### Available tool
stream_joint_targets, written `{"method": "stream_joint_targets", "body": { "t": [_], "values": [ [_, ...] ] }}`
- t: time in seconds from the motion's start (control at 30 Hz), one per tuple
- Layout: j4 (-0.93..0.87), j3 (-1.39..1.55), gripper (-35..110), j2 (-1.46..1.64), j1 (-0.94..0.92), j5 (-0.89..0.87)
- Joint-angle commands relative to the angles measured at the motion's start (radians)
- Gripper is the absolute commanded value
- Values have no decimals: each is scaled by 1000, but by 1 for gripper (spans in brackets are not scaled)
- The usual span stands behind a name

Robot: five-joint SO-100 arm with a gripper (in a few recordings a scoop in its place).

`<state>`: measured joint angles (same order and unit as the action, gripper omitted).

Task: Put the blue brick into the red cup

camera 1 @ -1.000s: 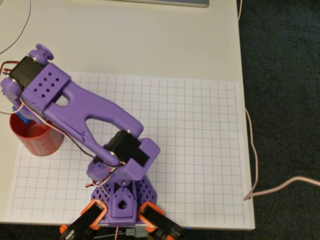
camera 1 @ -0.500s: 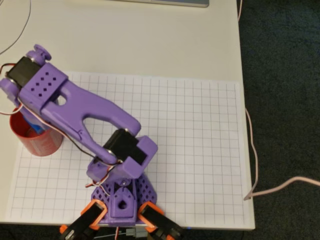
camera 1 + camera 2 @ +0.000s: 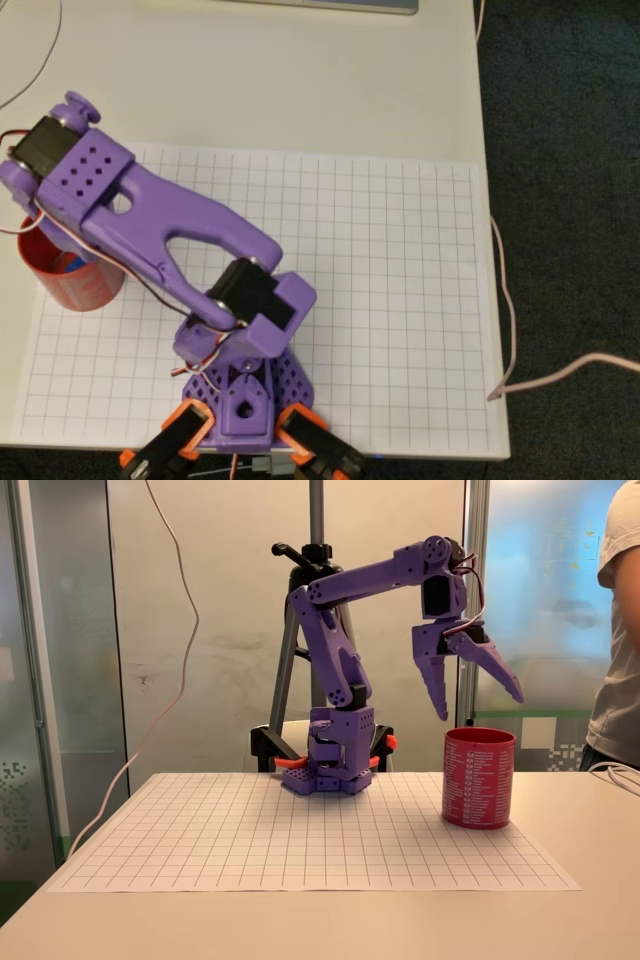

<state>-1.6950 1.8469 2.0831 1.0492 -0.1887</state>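
Note:
The red cup [image 3: 68, 282] stands at the left edge of the grid sheet, and in the fixed view the red cup [image 3: 479, 778] is at the right. In the overhead view a small patch of the blue brick [image 3: 71, 263] shows inside the cup, partly covered by the purple arm's wrist [image 3: 85, 180]. My gripper [image 3: 480, 708] hangs just above the cup's rim in the fixed view. It is open, its two fingers spread wide with nothing between them.
The arm's base [image 3: 245, 400] is clamped at the near edge of the grid sheet [image 3: 400, 300]. A pale cable [image 3: 505, 300] trails off the table's right side. A person [image 3: 620, 630] stands beyond the cup. A tripod [image 3: 315, 600] rises behind the arm.
A second ago blue showed at the wrist's edge above the cup; since then the brick has lain inside the cup. The wrist has shifted slightly.

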Motion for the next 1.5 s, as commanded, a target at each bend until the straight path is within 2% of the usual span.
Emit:
{"method": "stream_joint_targets", "body": {
  "t": [0.0,0.03,0.07,0.1,0.47,0.6,0.83,1.0,1.13,1.2,1.47],
  "values": [
    [-12,-23,46,40,-2,-11],
    [-12,-23,43,40,-3,-5],
    [-12,-23,32,38,-3,8],
    [-11,-28,0,29,-2,20],
    [37,-25,0,31,-20,-8],
    [173,6,0,63,-91,-48],
    [617,133,0,176,-641,-115],
    [765,143,0,290,-1005,-48],
    [762,143,0,495,-1183,21],
    [686,120,0,588,-1221,49],
    [422,97,0,1052,-1206,60]
  ]
}}
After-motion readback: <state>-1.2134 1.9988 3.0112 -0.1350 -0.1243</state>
